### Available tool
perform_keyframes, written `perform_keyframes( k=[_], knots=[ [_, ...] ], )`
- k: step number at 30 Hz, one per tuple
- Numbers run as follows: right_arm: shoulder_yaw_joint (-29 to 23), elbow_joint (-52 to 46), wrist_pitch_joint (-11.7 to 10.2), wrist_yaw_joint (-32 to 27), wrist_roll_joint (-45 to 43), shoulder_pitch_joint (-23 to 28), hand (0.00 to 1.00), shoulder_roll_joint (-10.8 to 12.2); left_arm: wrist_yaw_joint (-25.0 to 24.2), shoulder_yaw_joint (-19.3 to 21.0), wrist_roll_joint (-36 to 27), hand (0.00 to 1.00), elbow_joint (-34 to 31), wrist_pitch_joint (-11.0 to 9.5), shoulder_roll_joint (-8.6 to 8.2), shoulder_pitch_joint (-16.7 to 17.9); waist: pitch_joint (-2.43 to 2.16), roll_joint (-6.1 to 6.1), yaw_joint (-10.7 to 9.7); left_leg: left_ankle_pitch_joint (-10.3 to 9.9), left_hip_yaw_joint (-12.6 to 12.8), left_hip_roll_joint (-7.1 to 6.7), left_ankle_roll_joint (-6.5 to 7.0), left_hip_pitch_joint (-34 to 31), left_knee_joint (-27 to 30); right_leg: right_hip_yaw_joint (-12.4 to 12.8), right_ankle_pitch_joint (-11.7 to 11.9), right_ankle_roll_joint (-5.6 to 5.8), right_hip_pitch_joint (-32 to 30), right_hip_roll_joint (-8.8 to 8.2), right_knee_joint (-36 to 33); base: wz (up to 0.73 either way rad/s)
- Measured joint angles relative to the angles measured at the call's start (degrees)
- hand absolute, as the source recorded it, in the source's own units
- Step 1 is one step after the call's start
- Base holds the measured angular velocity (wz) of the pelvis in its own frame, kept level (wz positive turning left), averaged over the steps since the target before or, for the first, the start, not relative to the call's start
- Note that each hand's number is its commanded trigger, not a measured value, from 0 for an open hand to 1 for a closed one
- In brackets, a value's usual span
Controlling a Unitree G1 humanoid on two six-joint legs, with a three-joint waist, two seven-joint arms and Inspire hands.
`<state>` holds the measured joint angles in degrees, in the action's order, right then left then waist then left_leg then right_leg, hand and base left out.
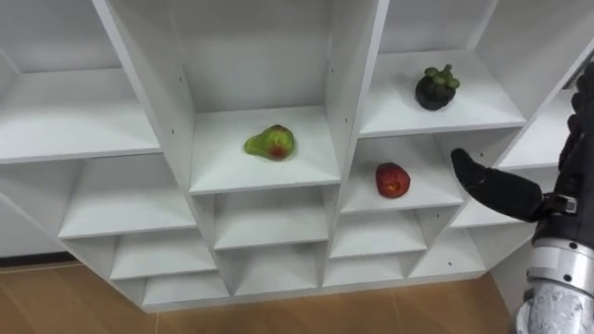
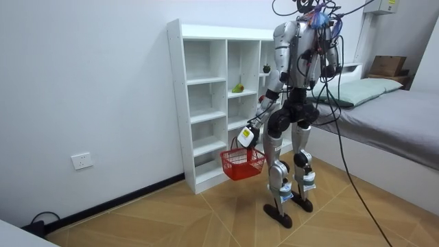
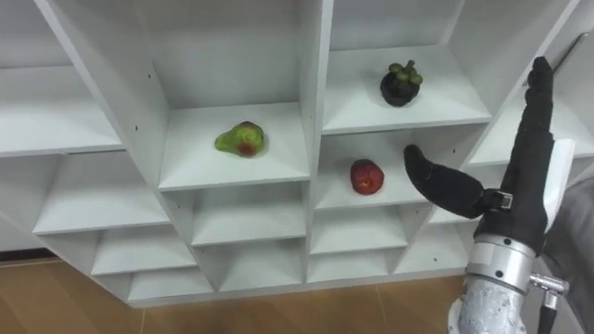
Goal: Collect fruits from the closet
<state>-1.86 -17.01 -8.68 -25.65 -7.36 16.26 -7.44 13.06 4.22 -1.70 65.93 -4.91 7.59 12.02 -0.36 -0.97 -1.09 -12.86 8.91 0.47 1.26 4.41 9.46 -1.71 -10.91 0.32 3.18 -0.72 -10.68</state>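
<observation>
Room view: robot stands close up to the tall white open-shelved closet (image 2: 206, 103), facing it; left hand (image 2: 248, 135) hangs low at its side w/ fingers hooked round the handle of a red mesh basket (image 2: 241, 163), as far as I can make out. Basket sits below shelf height, prob. so fruit can be dropped straight in.

Eye views: right hand (image 3: 520, 186) is raised in front of the closet's right side, fingers straight and pointing up, thumb (image 3: 436, 181) splayed out toward the shelves; wide open, nothing in it. That spread looks like a pre-grasp shape, sized for a round fruit.

Nearby is the round red apple (image 3: 367, 176), mid-shelf in the column just right of centre; thumb tip is near it but clearly apart. One shelf above, same column, sits the dark purple mangosteen w/ green cap (image 3: 400, 83), about mid-shelf. A green pear w/ red blush (image 3: 240, 139) lies in the centre column, about mid-shelf, well apart from the hand.

All three fruits are on the shelves, none collected yet; the mangosteen seems the likely first pick, its shelf being level with the raised fingertips.
</observation>
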Motion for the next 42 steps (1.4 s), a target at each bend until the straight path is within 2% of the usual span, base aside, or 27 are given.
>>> perform_keyframes(
  k=[4, 9, 14, 21, 24, 26, 29, 36, 42],
  knots=[
    [0.7, 0.0, 0.0, -0.7, 0.7, -2.6, 0.00, -0.3, -0.1, -1.1, 0.0, 1.00, 0.6, 0.5, 0.33, -0.3, 0.04, -0.52, 0.0, 0.0, 0.0, -0.01, 0.00, -0.1, 0.1, -0.2, 0.0, 0.00, -0.1, -0.05, 0.0, 0.00],
    [0.7, 0.3, 0.1, -0.7, 2.9, -4.6, 0.00, -2.7, -0.2, -1.8, 0.1, 1.00, 0.5, 1.1, 1.15, -0.4, 0.11, -1.23, 0.0, 0.0, -0.3, 0.00, 0.00, -0.2, 0.1, -1.0, 0.0, 0.00, 0.0, -0.13, 0.1, 0.02],
    [0.6, 0.7, 1.3, 1.0, 2.5, -6.1, 0.00, -3.7, -1.4, -2.1, 0.2, 1.00, 0.5, 2.2, 2.45, -0.5, 0.69, -2.03, -0.1, 0.0, -1.0, -0.04, 0.00, -0.1, 0.1, -2.1, 0.0, 0.01, 0.5, -0.21, 0.4, 0.04],
    [0.7, 1.2, 1.3, 2.1, 3.2, -6.9, 0.00, -3.8, -1.7, -2.1, 0.3, 1.00, 0.5, 2.6, 2.53, -0.3, 0.58, -2.38, 0.7, 0.0, -1.6, -0.08, -0.01, -0.2, 0.1, -3.3, 0.0, 0.00, 0.9, -0.28, 0.9, 0.06],
    [0.6, 4.3, 1.3, 2.1, 7.5, -9.6, 0.00, -4.7, -1.9, -2.1, 1.5, 1.00, 0.4, 2.6, 2.53, -0.2, 0.56, -2.41, 0.9, 0.0, -1.7, -0.15, -0.01, -0.3, 0.1, -4.4, 0.0, 0.00, 0.9, -0.46, 1.0, 0.02],
    [0.5, 5.4, 1.3, 2.1, 9.7, -10.7, 0.00, -6.1, -2.0, -2.1, 2.3, 1.00, 0.2, 2.6, 2.52, -0.2, 0.57, -2.39, 1.2, 0.0, -2.0, -0.22, 0.00, -0.5, 0.2, -5.7, 0.0, 0.01, 0.9, -0.62, 1.0, 0.08],
    [-0.3, 6.2, 1.3, 2.1, 9.7, -11.4, 0.00, -7.7, -2.0, -1.9, 5.2, 1.00, -0.6, 2.9, 2.52, -0.1, 0.56, -2.40, 1.6, 0.0, -2.7, -0.27, 0.00, -0.6, 0.2, -6.4, 0.0, 0.01, 1.0, -0.67, 1.0, 0.08],
    [-2.1, 13.8, 1.3, 2.6, 11.8, -15.2, 0.00, -8.2, -2.3, -1.6, 8.7, 1.00, -3.0, 4.2, 2.49, 0.2, 0.59, -2.46, 1.7, 0.1, -3.3, -0.29, 0.00, -0.6, 0.3, -7.1, 0.0, 0.01, 1.5, -0.75, 1.1, 0.06],
    [-2.2, 17.5, 3.5, 2.8, 14.9, -17.4, 0.00, -8.9, -2.3, -1.5, 8.7, 1.00, -5.6, 5.4, 2.48, 0.0, 0.73, -2.75, 2.8, 0.3, -4.3, -0.37, -0.05, -0.6, 0.3, -7.9, 0.0, 0.01, 1.7, -0.83, 1.1, 0.06]
  ],
)
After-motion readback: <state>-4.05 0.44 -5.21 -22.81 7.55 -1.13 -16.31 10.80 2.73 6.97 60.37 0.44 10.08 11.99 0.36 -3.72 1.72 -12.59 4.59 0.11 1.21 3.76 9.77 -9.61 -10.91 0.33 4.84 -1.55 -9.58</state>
